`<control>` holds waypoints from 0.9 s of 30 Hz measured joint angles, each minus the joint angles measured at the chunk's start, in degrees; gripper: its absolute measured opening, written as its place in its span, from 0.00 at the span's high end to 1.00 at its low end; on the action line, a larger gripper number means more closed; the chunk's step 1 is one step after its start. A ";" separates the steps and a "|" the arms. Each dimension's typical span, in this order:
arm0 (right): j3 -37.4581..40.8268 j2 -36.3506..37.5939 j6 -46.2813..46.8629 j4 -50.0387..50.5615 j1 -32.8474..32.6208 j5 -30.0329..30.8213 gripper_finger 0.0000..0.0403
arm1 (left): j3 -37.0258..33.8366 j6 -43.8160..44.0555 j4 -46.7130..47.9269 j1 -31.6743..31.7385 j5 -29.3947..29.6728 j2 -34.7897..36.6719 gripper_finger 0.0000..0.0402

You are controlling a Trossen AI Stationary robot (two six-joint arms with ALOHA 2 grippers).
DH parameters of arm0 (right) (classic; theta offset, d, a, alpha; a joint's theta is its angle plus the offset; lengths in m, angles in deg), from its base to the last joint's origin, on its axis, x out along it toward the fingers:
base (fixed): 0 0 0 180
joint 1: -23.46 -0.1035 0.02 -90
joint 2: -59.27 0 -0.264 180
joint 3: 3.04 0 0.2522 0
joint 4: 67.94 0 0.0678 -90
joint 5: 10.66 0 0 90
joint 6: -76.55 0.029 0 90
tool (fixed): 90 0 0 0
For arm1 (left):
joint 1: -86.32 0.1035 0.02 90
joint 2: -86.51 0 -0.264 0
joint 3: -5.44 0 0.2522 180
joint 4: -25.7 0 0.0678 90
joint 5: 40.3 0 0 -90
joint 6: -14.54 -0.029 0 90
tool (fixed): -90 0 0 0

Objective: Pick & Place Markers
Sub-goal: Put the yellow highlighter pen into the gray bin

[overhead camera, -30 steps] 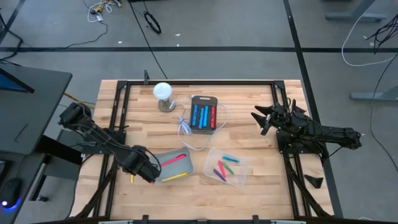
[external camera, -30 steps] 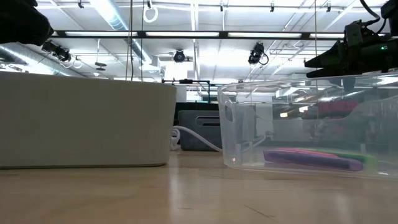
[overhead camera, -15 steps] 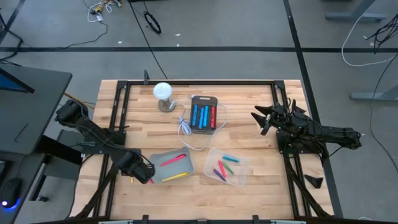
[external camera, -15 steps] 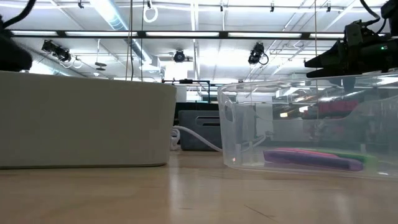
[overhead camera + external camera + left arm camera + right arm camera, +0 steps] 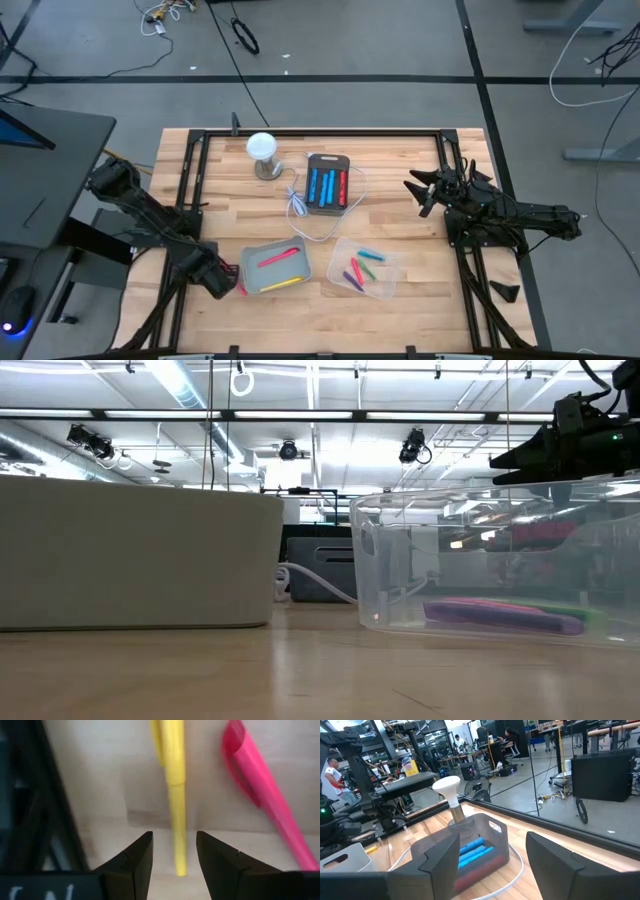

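Observation:
My left gripper (image 5: pixel 218 282) points down, open, just left of the grey tray (image 5: pixel 300 270). In the left wrist view its fingers stand either side of the near end of a yellow marker (image 5: pixel 175 795) without touching it. That marker lies on the wood beside a pink marker (image 5: pixel 265 805). The grey tray holds a pink marker (image 5: pixel 280 257) and a yellow one (image 5: pixel 283 283). A clear tub (image 5: pixel 390 262) holds several markers (image 5: pixel 362 268). A dark tray (image 5: pixel 328 160) holds blue and red markers (image 5: pixel 322 186). My right gripper (image 5: pixel 425 190) waits open at the right.
A white dome-topped stand (image 5: pixel 262 150) and a white coiled cable (image 5: pixel 300 210) lie at the back, near the dark tray. Black frame rails (image 5: pixel 195 190) run along the table's left, right and far sides. Bare wood lies in front of the tray and tub.
My left gripper has gone down and toward the table's left edge, from above the grey tray's left end to the wood beside it, rolling a little as it went. It has dropped out of the low view's top left corner. Its gap has not visibly changed.

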 joint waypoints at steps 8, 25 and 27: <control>0.00 -0.01 0.00 0.00 0.01 0.00 0.43 | -1.45 0.07 -2.63 0.01 3.41 -0.20 0.61; 0.00 0.00 0.00 0.00 0.02 0.00 0.43 | -1.32 -0.62 -2.60 0.08 5.94 -0.20 0.95; 0.00 0.00 0.00 0.00 0.01 0.00 0.43 | -1.32 -0.90 -2.55 0.06 6.24 -0.20 0.95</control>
